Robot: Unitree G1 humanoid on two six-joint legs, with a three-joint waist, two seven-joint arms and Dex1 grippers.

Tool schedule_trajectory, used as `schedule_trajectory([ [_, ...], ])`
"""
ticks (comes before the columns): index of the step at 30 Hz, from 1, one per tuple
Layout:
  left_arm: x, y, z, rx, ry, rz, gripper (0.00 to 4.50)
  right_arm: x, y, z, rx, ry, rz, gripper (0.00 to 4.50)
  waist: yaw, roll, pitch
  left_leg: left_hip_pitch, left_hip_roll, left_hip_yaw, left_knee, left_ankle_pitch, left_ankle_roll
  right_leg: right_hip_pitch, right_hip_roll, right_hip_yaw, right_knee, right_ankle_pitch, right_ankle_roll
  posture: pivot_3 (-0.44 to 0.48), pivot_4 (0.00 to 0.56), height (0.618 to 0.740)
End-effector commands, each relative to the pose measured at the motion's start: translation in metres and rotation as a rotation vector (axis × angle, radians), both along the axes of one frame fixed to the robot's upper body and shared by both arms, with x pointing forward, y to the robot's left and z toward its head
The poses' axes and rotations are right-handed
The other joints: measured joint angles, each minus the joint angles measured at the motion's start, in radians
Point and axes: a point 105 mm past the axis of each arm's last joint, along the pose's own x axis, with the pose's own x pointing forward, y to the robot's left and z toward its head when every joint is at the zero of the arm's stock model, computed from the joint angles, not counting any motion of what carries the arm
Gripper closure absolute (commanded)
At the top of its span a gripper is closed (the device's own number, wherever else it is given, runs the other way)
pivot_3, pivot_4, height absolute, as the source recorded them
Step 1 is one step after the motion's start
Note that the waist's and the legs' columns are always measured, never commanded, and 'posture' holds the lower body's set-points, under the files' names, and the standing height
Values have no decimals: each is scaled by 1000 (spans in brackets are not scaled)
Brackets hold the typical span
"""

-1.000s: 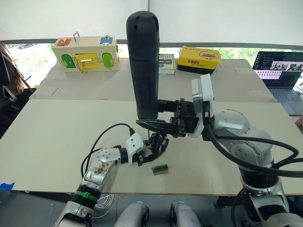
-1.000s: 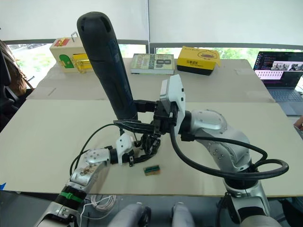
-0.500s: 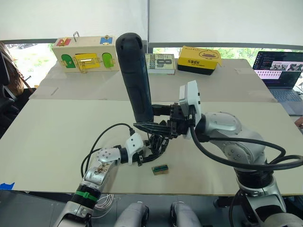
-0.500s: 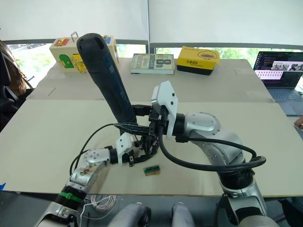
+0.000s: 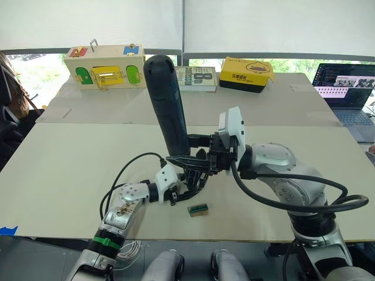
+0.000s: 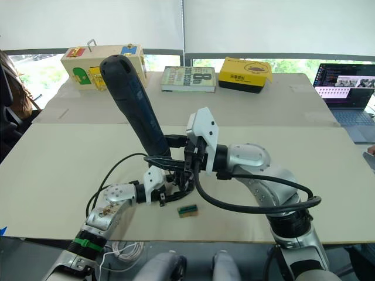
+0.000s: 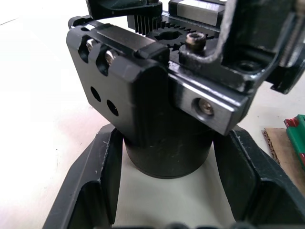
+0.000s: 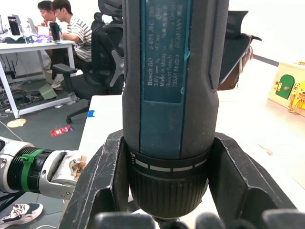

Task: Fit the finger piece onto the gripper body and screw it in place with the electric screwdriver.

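- Right gripper stays clamped on the electric screwdriver, one finger on each side of the collar; right wrist view shows the grip right at the ringed collar.
- Screwdriver has dropped and tipped since 1.0 s ago: rounded butt end sat near the top of the left eye view, now level with the book behind it, leaning toward the robot's left.
- Right arm has drawn in closer to the left gripper over the same span; its white wrist housing is lower and further left in the view.
- Screwdriver's lower end now sits directly over the gripper body; bit tip is hidden behind the fingers, contact can't be confirmed.
- Left gripper unchanged: closed around the gripper body's rounded base, holding it upright on the table, near the front edge.
- Finger piece: can't tell it apart from the black bracket parts on top of the body.
- Small green-topped block lies on the table just beside the left gripper, same spot as before.
- Wooden latch box, yellow box and laptop at the far side, unmoved.
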Motion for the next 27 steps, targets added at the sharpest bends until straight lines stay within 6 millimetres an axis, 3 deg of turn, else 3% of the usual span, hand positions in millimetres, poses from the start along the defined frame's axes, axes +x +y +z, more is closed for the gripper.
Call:
schedule_trajectory([
  [1, -7, -3, -15, 27, 66, -19, 2225, -5, 1, 16, 42, -61, 14, 2598, 0, 0, 0, 0, 0, 0, 0, 0, 0, 0, 0, 0, 0, 0, 0, 0, 150, 740],
  [27, -10, -5, -17, 24, 81, -24, 2225, -3, 0, 23, 35, -90, 10, 2598, 0, 0, 0, 0, 0, 0, 0, 0, 0, 0, 0, 0, 0, 0, 0, 0, 150, 740],
])
